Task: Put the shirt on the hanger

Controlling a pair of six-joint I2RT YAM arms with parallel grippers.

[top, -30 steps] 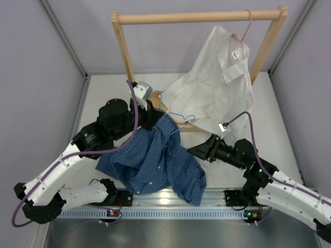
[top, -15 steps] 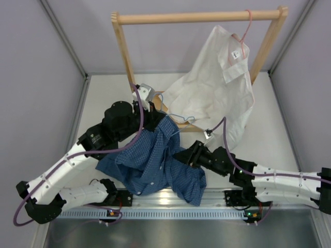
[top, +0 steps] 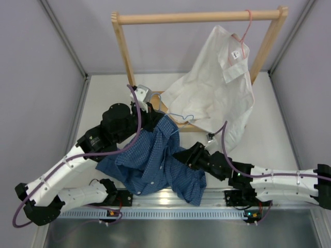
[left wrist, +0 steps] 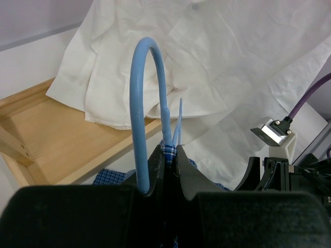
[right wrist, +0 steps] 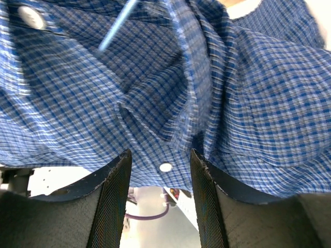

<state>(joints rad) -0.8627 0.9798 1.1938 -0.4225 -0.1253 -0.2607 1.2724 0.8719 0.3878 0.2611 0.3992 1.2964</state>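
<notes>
Grey walls (top: 31,77) enclose a white desk (top: 106,90) on which a wooden rack (top: 196,18) stands at the far side. A white shirt (top: 217,88) hangs from a pink hanger (top: 248,28) hooked over the rack's top bar, and its lower part drapes down onto the rack's base.

Left arm: the left claw (left wrist: 168,152) is clenched on the light-blue hanger (left wrist: 140,93) at the neck, just below the curved hook. The hook rises upright between the fingers in the wrist view, with the white shirt behind it.

Task item: the blue checked shirt (top: 150,163) lies crumpled on the desk between the two arms, its lower part near the metal rail (top: 165,199) at the front edge. Its collar end is gathered up against the left claw, and a short run of hanger wire shows beyond the collar, over the rack's base.

Right arm: the right claw (right wrist: 160,155) reaches low across the desk to the shirt's right side. Its jaws stand apart, released. Checked cloth fills the wrist view beyond the fingers, and one small white button (right wrist: 165,167) sits in the gap between the tips. Whether the cloth touches the pads cannot be told.
</notes>
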